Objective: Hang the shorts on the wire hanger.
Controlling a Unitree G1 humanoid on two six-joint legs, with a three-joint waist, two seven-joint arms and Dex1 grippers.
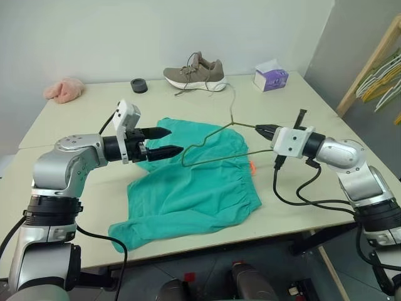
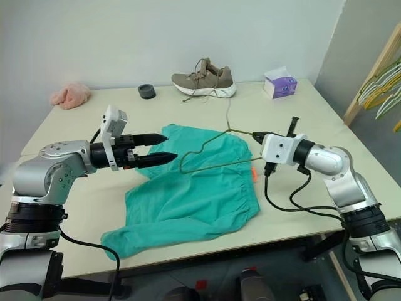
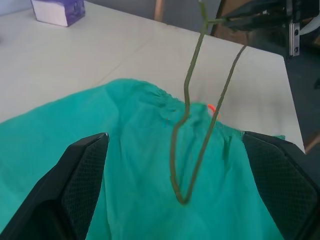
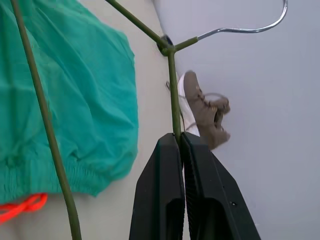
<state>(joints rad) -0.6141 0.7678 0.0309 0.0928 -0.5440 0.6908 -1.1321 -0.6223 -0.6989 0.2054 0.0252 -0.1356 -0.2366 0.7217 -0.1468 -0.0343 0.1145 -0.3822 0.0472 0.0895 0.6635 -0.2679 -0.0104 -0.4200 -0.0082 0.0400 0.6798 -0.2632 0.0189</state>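
Note:
The teal-green shorts [image 1: 194, 188] lie spread on the table, waistband and orange drawstring [image 1: 252, 167] toward my right arm. My right gripper [image 1: 262, 130] is shut on the wire hanger [image 1: 207, 140] near its hook and holds it lifted, roughly level, over the shorts. In the right wrist view the fingers [image 4: 160, 190] pinch the wire hanger [image 4: 172, 90] just below the hook's neck. My left gripper [image 1: 174, 140] is open, level, its tips close to the hanger's far corner. In the left wrist view that corner of the hanger [image 3: 181, 197] hangs between the fingers [image 3: 85, 170] above the shorts [image 3: 125, 150].
At the back of the table [image 1: 313, 113] stand a brown shoe [image 1: 195, 72], a purple-and-white tissue box [image 1: 271, 76], a black round object [image 1: 139, 85] and a pink cloth [image 1: 64, 89]. A wooden rack with more hangers [image 1: 376, 69] stands at the far right.

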